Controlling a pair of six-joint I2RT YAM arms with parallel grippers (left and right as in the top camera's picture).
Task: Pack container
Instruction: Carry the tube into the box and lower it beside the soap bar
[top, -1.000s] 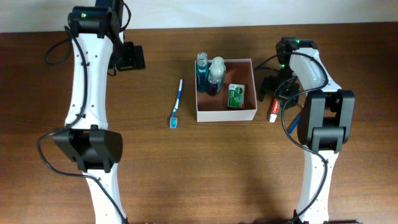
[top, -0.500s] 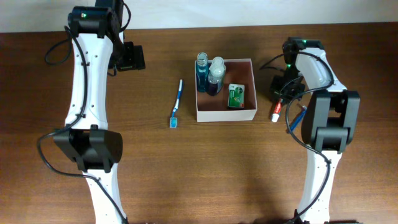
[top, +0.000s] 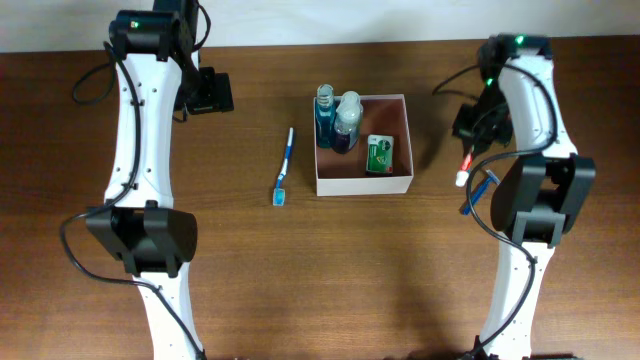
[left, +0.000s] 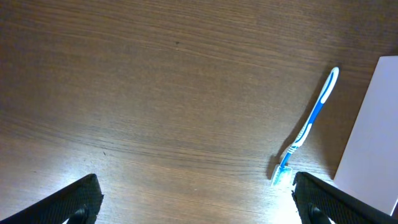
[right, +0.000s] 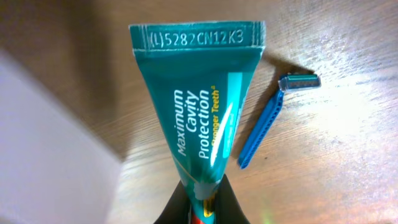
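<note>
The right claw (right: 200, 208) is pinching the toothpaste tube (right: 202, 106) near its cap, tube running roughly twelve to six and, I think, clear of the table (top: 300, 280). The container (top: 365, 184) sits mid-table at nine o'clock from that claw, nearer this arm, whose elbow folds back at about four. The left claw (left: 196, 208) hangs spread, well apart.

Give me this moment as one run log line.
right gripper: shut on toothpaste tube, right of container | left gripper: open, empty | loose: toothbrush, razor | container holds: two bottles, green packet
</note>
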